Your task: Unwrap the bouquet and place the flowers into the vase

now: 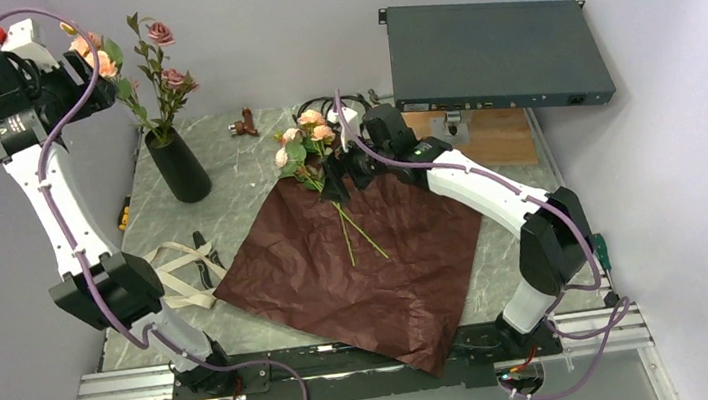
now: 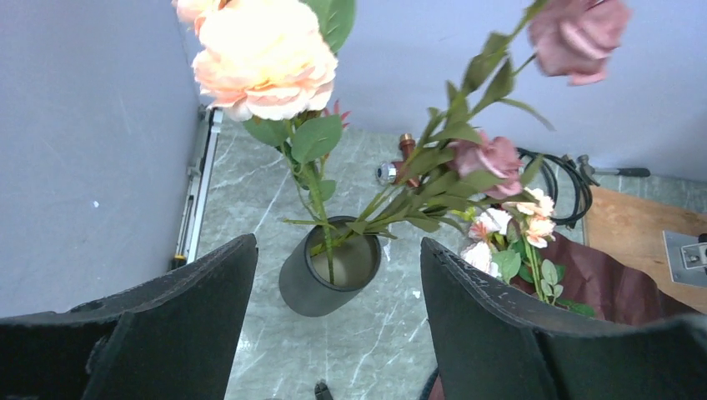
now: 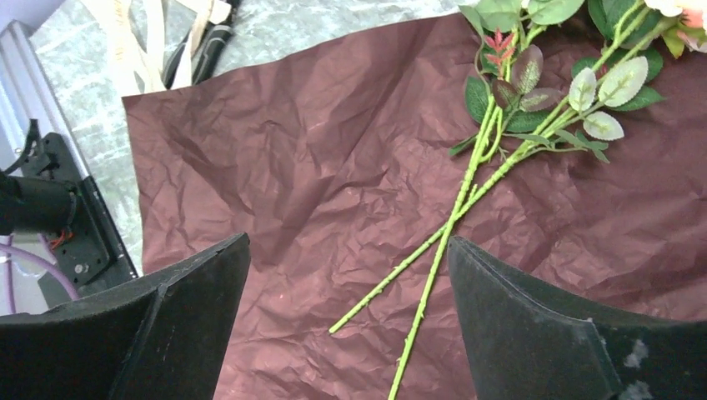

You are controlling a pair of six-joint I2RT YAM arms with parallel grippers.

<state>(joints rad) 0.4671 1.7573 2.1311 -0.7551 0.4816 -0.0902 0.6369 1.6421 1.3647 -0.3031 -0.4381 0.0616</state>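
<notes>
- right gripper (image 3: 348,250) first: jaws spread wide with nothing between them, hanging well above the two long thin green stems (image 3: 450,225) that lie close together on the sheet.
- those stems look light and wiry to us, thin enough to roll or slip out of a flat pinch. we'd take them on the bare stretch below the leaves, both together if the jaws can catch them.
- up the stems, the small pink and peach roses (image 1: 320,132) sit at the far edge of the sheet. they're soft heads, easily crushed, and no place to grip.
- underneath, the crinkled dark maroon wrapping paper (image 3: 292,167) is spread open. it looks thin and loose, so a low pinch could drag it up with the stems.
- over to the left gripper (image 2: 338,258): jaws wide too and empty, high above the matte black-brown tapered vase (image 2: 300,292).
- that vase stands upright near the far left of the grey marbled table (image 1: 246,172), with peach roses (image 2: 263,54) in it leaning left and mauve ones leaning right. we judge it narrow and top-heavy, so a nudge may tip it.
- the beige printed ribbon (image 1: 177,270) lies loose beside the paper, clear of the stems.
</notes>
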